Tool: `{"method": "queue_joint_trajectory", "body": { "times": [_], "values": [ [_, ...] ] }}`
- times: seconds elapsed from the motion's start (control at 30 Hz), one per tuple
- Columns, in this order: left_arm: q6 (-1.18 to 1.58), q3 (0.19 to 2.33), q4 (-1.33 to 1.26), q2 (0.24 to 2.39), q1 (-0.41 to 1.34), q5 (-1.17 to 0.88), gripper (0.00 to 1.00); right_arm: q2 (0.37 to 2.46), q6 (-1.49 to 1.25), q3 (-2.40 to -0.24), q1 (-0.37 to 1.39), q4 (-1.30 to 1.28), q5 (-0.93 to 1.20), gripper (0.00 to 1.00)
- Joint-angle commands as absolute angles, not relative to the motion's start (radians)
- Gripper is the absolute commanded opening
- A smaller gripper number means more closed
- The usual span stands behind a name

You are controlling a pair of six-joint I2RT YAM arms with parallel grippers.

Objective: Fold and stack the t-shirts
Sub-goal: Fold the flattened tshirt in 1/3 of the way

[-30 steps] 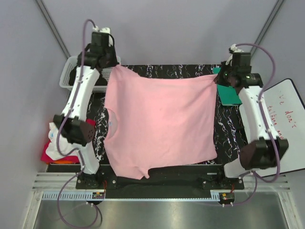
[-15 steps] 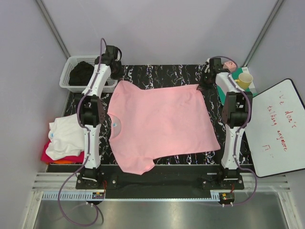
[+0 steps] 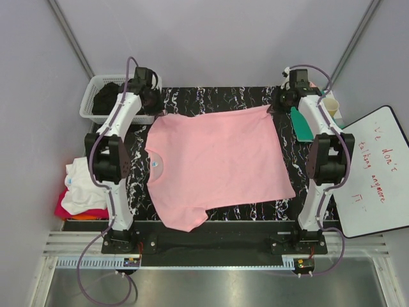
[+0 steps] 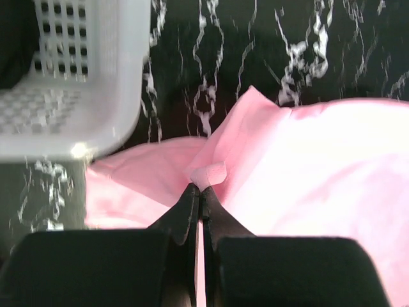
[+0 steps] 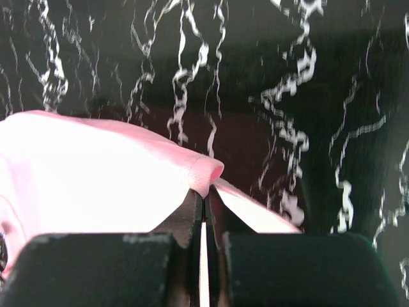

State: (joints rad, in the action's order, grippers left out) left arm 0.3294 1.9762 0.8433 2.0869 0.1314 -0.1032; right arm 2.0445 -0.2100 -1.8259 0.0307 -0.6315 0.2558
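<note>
A light pink t-shirt (image 3: 217,163) is held spread over the black marbled table (image 3: 211,96), collar to the left. My left gripper (image 3: 155,107) is shut on its far left corner; in the left wrist view the closed fingertips (image 4: 200,190) pinch a fold of the pink t-shirt (image 4: 307,166). At the far right corner my right gripper (image 3: 276,107) is also shut, with a rolled hem of the pink t-shirt (image 5: 96,173) caught between its tips (image 5: 206,192). A folded white t-shirt (image 3: 83,182) rests on a magenta-red one (image 3: 66,208) at the left edge.
A white lattice basket (image 3: 87,109) with black cloth (image 3: 107,96) in it stands at the far left, close to the left gripper and seen as the basket (image 4: 83,77) in the left wrist view. A green item (image 3: 301,125), a yellow cup (image 3: 330,105) and a whiteboard (image 3: 377,173) lie at the right.
Both arms have come down. The pink t-shirt, held up a second ago, is lower now, its far edge still held above the table, both grips unchanged.
</note>
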Motion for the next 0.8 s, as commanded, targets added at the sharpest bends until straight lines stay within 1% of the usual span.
{"method": "queue_joint_trajectory", "body": {
  "times": [0.0, 0.13, 0.23, 0.37, 0.63, 0.77],
  "values": [
    [0.328, 1.817, 0.827, 1.889, 0.143, -0.153, 0.0, 1.924, -0.209, -1.72, 0.029, -0.693, 0.279, 0.0],
    [0.336, 1.718, 0.873, 1.813, 0.15, -0.157, 0.0, 1.91, -0.206, -1.655, 0.029, -0.762, 0.282, 0.0],
    [0.334, 1.658, 0.945, 1.776, 0.153, -0.118, 0.0, 1.937, -0.21, -1.618, 0.029, -0.81, 0.29, 0.0],
    [0.339, 1.556, 0.974, 1.737, 0.155, -0.104, 0.0, 2.005, -0.221, -1.592, 0.029, -0.85, 0.269, 0.0],
    [0.345, 1.438, 1.029, 1.729, 0.163, -0.081, 0.0, 2.1, -0.232, -1.693, 0.029, -0.896, 0.138, 0.0],
    [0.35, 1.399, 1.046, 1.732, 0.184, -0.074, 0.0, 2.151, -0.236, -1.726, 0.029, -0.926, 0.123, 0.02]
  ]
}}
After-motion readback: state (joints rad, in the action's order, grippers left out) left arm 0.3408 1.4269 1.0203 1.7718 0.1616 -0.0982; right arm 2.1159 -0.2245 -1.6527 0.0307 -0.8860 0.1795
